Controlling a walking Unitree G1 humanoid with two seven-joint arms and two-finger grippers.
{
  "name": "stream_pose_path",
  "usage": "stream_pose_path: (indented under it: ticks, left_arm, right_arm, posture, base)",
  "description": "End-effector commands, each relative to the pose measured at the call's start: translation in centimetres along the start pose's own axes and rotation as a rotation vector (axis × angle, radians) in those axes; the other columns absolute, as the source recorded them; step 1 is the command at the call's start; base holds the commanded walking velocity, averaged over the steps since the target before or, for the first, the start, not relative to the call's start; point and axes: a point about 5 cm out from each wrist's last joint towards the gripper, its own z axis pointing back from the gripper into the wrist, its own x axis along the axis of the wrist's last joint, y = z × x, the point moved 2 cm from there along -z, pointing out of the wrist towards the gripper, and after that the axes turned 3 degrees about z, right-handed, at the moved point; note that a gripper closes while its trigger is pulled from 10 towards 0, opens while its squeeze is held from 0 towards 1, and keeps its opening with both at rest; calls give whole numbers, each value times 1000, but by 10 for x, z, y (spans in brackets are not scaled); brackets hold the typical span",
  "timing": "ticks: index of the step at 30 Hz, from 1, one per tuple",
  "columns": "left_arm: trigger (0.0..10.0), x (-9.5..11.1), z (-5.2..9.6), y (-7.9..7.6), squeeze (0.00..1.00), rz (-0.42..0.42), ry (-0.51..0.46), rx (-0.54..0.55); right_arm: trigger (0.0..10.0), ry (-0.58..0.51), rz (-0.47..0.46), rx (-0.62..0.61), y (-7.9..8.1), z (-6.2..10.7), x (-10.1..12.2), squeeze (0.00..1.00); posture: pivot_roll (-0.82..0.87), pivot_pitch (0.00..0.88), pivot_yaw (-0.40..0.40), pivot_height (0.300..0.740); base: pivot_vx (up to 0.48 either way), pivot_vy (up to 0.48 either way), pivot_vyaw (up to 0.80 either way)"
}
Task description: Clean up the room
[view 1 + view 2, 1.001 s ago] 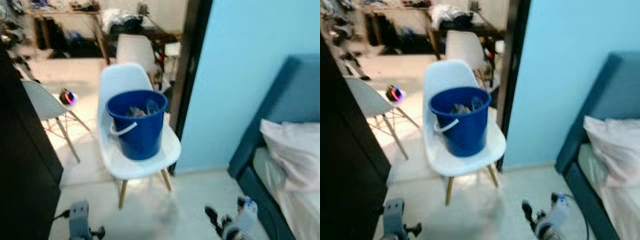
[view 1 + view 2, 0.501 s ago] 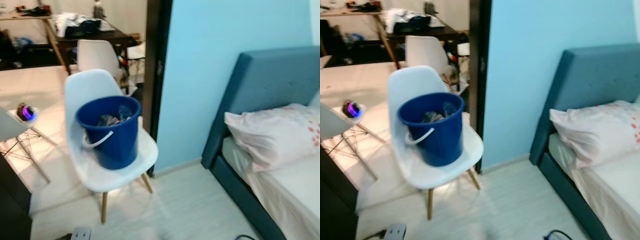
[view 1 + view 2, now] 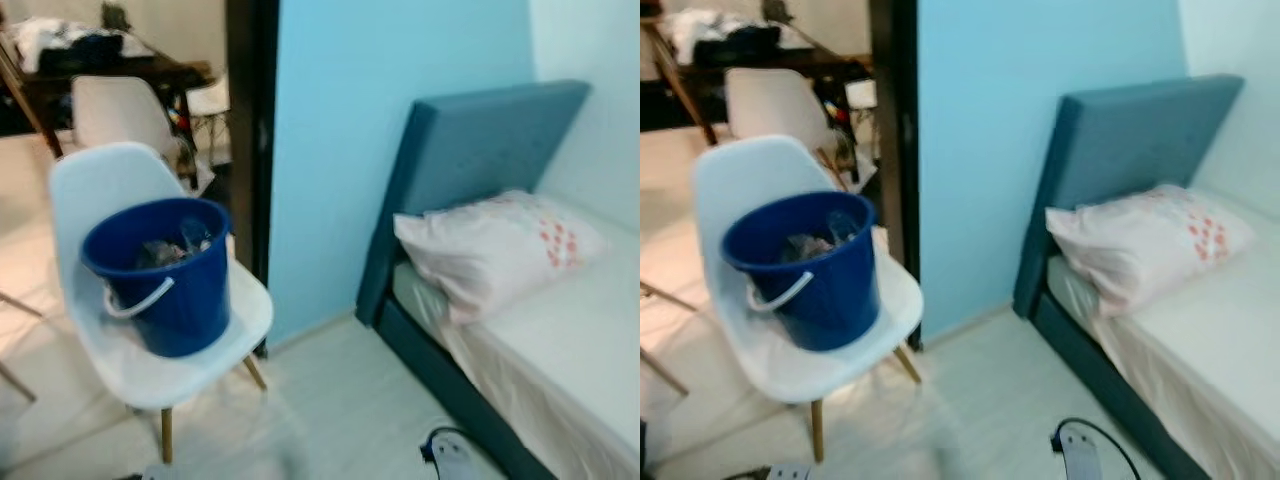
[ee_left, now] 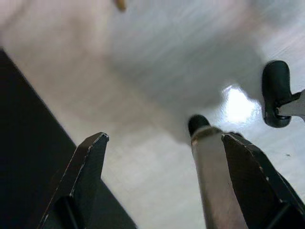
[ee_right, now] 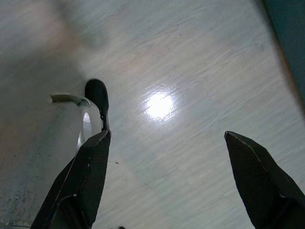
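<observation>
The view has swung right since the earlier frame, bucket (image 3: pixel 160 275) and chair (image 3: pixel 170 340) now at left, bed (image 3: pixel 540 350) at right; left gripper (image 4: pixel 162 181) and right gripper (image 5: pixel 164 176) hang spread and empty over floor (image 5: pixel 190 71); best scan it slowly for litter before walking.

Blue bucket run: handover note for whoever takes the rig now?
Left gripper: open, empty, hanging over the pale wood floor.
Right gripper: open, empty, also over the floor.
Blue plastic bucket with a white handle stands on the white moulded chair by the doorway, some items already inside.
Pink patterned pillow lies on the bed against the teal headboard.
Left: nothing is in hand; find the next item.
</observation>
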Motion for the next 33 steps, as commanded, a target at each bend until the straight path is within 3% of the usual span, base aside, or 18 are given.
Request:
stream_pose_path:
  ticks: [1, 7, 10, 12, 21, 26, 33]
  left_arm:
    - [10000, 2, 0, -6, 0, -21, -13, -8]
    - [10000, 7, -1, -9, 0, -17, -19, -20]
    - [10000, 6, 0, -10, 0, 50, -18, -28]
    - [10000, 4, 0, -9, 0, 65, -15, -28]
    - [10000, -6, 1, 0, 0, 110, 7, -38]
    - [10000, -1, 0, -1, 0, 154, -2, -49]
    - [10000, -1, 0, -8, 0, 152, 7, -65]
  right_arm:
    - [10000, 7, 17, -18, -3, 0, -1, 0]
    - [10000, 10, 16, -27, -11, 1, -12, 0]
    - [10000, 52, -4, -29, -17, 3, -40, 0]
    - [10000, 61, -8, -30, -18, 4, -46, 0]
    - [10000, 68, -10, -27, -15, 4, -48, 0]
    - [10000, 60, -5, -23, -15, 4, -47, 0]
    - [10000, 62, 1, -20, -15, 4, -48, 0]
  posture:
    - [-18, 0, -80, 708]
    - [-22, 0, -75, 708]
    - [-27, 0, -70, 708]
    - [-30, 0, -66, 708]
    - [-18, 0, -60, 708]
    - [-17, 0, -64, 708]
    - [-22, 0, -66, 708]
  base:
    - [0, 0, -744]
    - [0, 0, -747]
    - [0, 0, -744]
    - [0, 0, -747]
    - [0, 0, -744]
    - [0, 0, -746]
    - [0, 0, -745]
